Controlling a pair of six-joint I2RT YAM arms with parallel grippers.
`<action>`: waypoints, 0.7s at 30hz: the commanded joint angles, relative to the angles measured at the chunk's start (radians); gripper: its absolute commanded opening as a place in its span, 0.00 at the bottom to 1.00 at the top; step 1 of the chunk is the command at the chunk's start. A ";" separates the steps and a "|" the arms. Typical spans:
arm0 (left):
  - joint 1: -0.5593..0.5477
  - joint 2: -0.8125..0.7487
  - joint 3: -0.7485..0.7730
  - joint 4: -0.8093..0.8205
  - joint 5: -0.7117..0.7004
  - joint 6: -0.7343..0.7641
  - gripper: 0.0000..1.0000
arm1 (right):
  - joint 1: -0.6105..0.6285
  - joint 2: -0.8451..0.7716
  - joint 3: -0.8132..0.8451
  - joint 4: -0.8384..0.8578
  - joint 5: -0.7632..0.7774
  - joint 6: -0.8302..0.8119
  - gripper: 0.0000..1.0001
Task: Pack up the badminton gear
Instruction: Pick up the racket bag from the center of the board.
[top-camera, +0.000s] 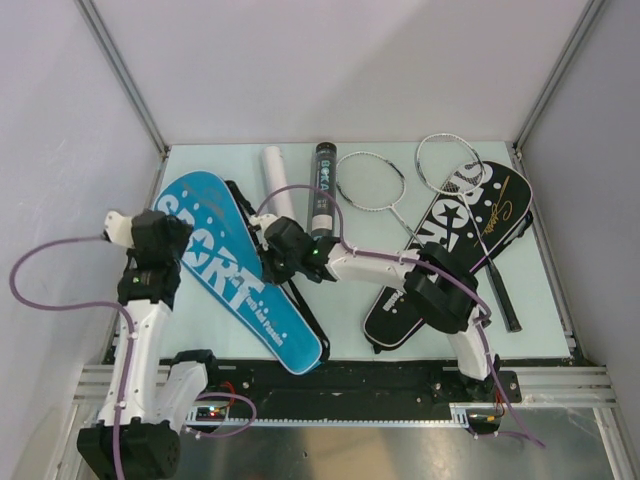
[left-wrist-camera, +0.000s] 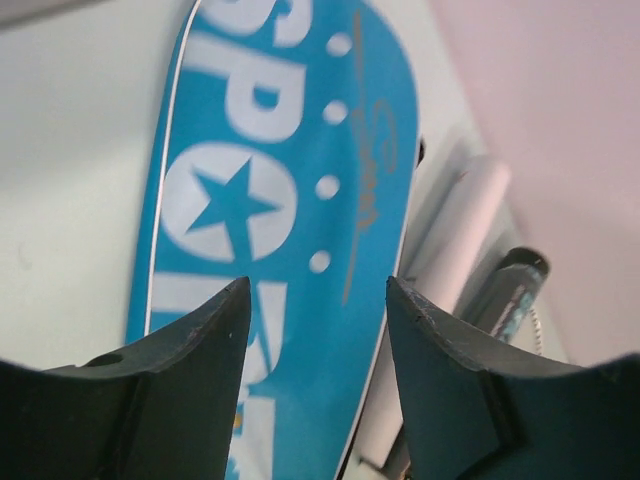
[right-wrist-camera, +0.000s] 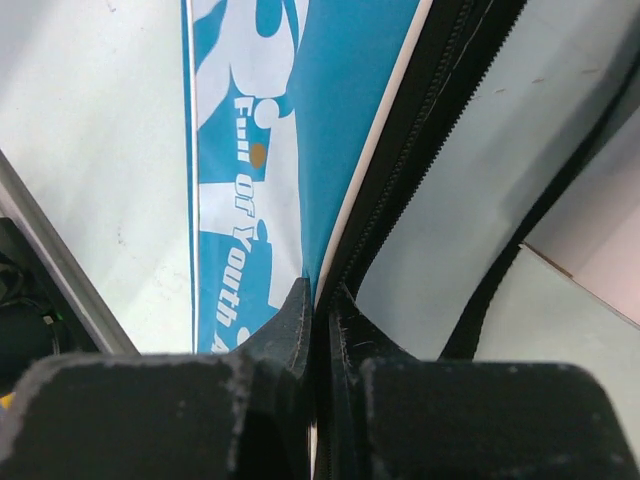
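Note:
A blue "SPORT" cover (top-camera: 235, 265) lies at the left, its black zip edge lifted on the right side. My right gripper (top-camera: 272, 262) is shut on that edge; in the right wrist view the gripper (right-wrist-camera: 322, 290) pinches the blue cover's (right-wrist-camera: 260, 120) rim beside the open zip (right-wrist-camera: 420, 150). My left gripper (top-camera: 172, 230) is open and empty over the cover's wide end; in the left wrist view the gripper (left-wrist-camera: 318, 285) is above the printed cover (left-wrist-camera: 270, 150). Two thin silver rackets (top-camera: 372, 182) (top-camera: 450, 165) lie on and beside a black cover (top-camera: 450, 250). No shuttlecock shows.
A white tube (top-camera: 278, 180) and a black tube (top-camera: 322, 190) lie side by side at the back, right of the blue cover; both show in the left wrist view (left-wrist-camera: 460, 220) (left-wrist-camera: 510, 285). Walls with metal posts close in the table on three sides.

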 joint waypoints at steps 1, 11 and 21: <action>0.016 0.048 0.163 0.009 -0.094 0.133 0.61 | 0.045 -0.122 0.132 -0.101 0.181 -0.190 0.00; 0.142 0.167 0.262 0.007 0.045 0.144 0.65 | 0.246 -0.131 0.170 -0.101 0.672 -0.478 0.00; 0.219 0.249 0.387 -0.013 0.167 0.180 0.69 | 0.395 -0.163 -0.100 0.241 0.956 -0.737 0.00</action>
